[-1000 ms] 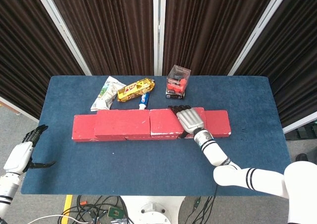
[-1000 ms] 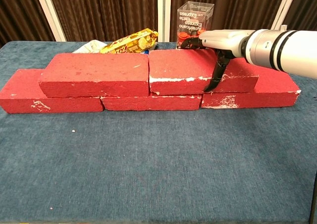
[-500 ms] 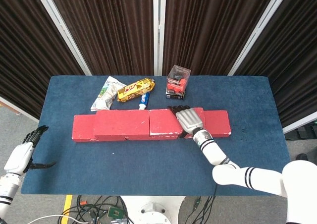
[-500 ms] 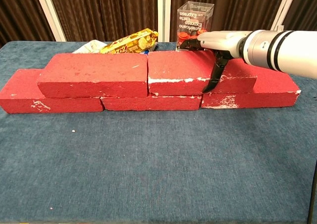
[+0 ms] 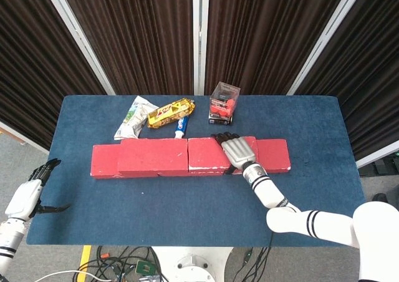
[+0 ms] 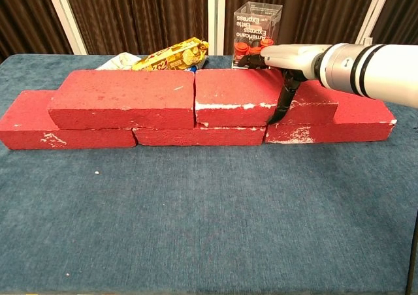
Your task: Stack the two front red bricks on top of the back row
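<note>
Three red bricks form the lower row; its left brick (image 5: 103, 161) (image 6: 36, 124) and right brick (image 5: 276, 155) (image 6: 356, 120) stick out at the ends. Two more red bricks lie on top, end to end: the upper left brick (image 5: 153, 155) (image 6: 124, 99) and the upper right brick (image 5: 204, 153) (image 6: 230, 96). My right hand (image 5: 237, 150) (image 6: 289, 59) rests on the upper right brick at its right end, palm on top and thumb down the front face. My left hand (image 5: 28, 194) hangs off the table's left front corner, fingers apart, holding nothing.
Behind the bricks lie a clear box with red contents (image 5: 223, 101) (image 6: 257, 22), a yellow snack packet (image 5: 169, 112) (image 6: 171, 55), a toothpaste tube (image 5: 181, 125) and a white-green pouch (image 5: 131, 120). Blue cloth covers the table (image 5: 187, 201).
The upper right brick has slid slightly left under my right hand, together with the upper left brick. My left hand has barely moved.
</note>
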